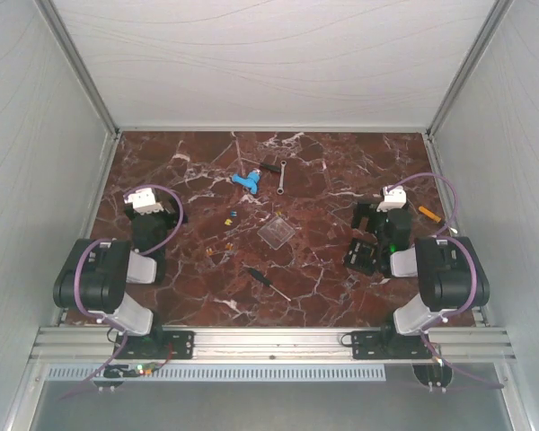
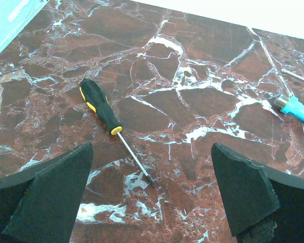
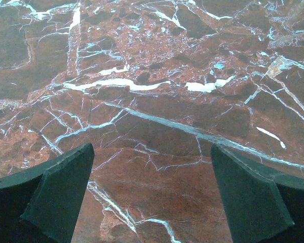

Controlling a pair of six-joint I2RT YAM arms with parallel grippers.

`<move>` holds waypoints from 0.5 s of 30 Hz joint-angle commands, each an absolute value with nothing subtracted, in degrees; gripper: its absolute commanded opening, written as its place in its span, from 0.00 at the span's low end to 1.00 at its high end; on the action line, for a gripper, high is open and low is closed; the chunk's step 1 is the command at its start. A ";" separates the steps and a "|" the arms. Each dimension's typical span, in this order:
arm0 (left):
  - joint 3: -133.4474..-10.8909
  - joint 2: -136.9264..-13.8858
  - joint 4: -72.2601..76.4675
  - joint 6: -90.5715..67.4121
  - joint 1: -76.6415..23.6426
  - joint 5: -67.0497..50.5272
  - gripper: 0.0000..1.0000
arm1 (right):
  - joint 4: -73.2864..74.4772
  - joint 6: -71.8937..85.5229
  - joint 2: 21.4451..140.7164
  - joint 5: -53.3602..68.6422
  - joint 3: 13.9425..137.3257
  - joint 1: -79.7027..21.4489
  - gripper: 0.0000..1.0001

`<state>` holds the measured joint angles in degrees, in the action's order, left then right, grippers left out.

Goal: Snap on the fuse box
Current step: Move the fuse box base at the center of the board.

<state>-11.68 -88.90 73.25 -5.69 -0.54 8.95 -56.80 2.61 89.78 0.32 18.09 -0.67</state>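
Light is even and diffuse, shadows faint. Top view soft, low detail; white back wall point(image 1: 269, 63) at 12 o'clock nearly blown out. Wrist views sharper, marble table point(image 2: 192, 101) veins glare slightly. At 5 and 7 o'clock the left gripper point(image 2: 152, 147) fingers are dark, featureless.

The red-marbled bench point(image 1: 341, 171) carries a clear lid point(image 1: 276, 232), a screwdriver point(image 1: 265, 282), a blue piece point(image 1: 245, 181), a small wrench point(image 1: 282, 176), scattered yellow fuses point(image 1: 231, 216) and the black fuse box point(image 1: 363, 256).
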 commanded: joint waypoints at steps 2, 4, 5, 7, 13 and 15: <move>-12.22 -89.16 78.05 -4.91 -0.72 8.17 1.00 | -58.70 1.85 89.90 0.55 19.20 -0.44 0.98; -12.22 -89.20 78.05 -4.84 -0.75 8.17 1.00 | -59.06 1.77 89.82 0.48 19.01 -0.51 0.98; -12.22 -89.21 78.05 -4.90 -0.77 8.17 1.00 | -59.20 1.76 89.80 0.21 18.87 -0.55 0.98; -12.22 -89.21 78.05 -4.84 -0.79 8.15 1.00 | -59.78 1.61 89.52 -0.86 18.57 -0.99 0.98; -12.19 -89.09 78.17 -4.42 -1.28 8.58 1.00 | -46.31 3.08 81.84 -5.87 22.55 -2.41 0.98; -12.49 -87.69 75.98 -4.83 -2.03 11.10 1.00 | -37.63 5.32 78.99 -7.61 25.16 -3.17 0.98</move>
